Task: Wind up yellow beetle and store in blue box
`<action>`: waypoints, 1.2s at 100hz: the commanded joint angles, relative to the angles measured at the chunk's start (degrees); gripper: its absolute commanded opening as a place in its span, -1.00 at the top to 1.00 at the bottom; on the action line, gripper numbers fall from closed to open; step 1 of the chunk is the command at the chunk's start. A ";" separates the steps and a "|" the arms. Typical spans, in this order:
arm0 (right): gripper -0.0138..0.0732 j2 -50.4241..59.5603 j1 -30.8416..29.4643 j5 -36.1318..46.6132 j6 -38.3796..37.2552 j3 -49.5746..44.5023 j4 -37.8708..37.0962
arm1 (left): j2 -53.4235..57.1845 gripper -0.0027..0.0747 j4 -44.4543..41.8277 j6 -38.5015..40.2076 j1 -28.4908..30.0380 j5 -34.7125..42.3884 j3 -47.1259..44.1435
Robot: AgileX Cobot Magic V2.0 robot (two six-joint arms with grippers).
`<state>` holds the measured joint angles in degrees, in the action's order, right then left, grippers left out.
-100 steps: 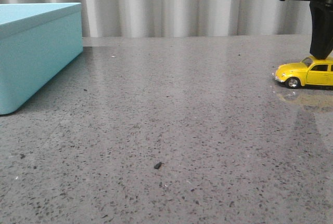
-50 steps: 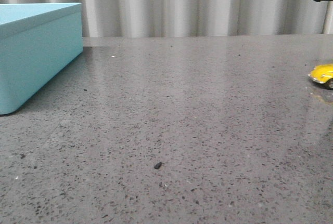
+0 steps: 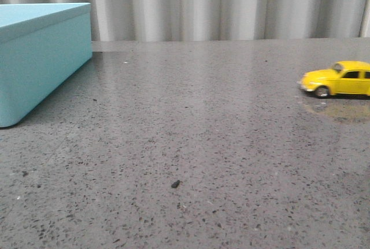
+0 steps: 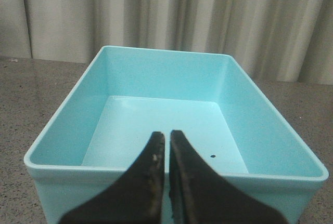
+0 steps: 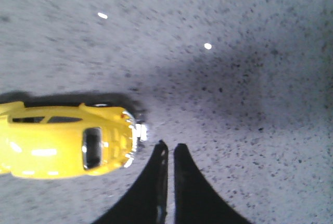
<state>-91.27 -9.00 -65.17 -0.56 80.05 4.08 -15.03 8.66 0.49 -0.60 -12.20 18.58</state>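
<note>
Glossy rounded yellow beetle (image 3: 340,79) on speckled stone table (image 3: 202,133), ungripped.

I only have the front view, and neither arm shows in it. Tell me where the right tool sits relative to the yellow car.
Observer: The right tool is above the tabletop just off one bumper end of the yellow beetle. It is shut and not gripping the car.
Operator: Now report the left tool.
Observer: The left tool is shut, holds nothing, and points into the blue box from one short side.
Operator: Check inside the box.
Observer: It is open-topped, and its floor shows only a small dark speck.
</note>
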 commanded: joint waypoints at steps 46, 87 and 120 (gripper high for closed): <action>0.82 11.07 2.83 3.38 0.56 1.51 3.62 | -1.10 0.99 0.07 0.48 -0.26 4.35 1.97; 0.82 15.66 9.11 7.52 0.56 1.51 3.97 | -2.87 0.99 3.16 0.21 -0.26 3.46 5.84; 0.82 24.35 11.43 13.54 0.56 1.41 3.97 | -15.73 0.99 3.16 -2.86 -0.39 -0.89 18.35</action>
<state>-70.73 2.42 -56.25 -0.44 80.05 7.84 -26.90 11.17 -0.53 -0.68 -16.48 32.24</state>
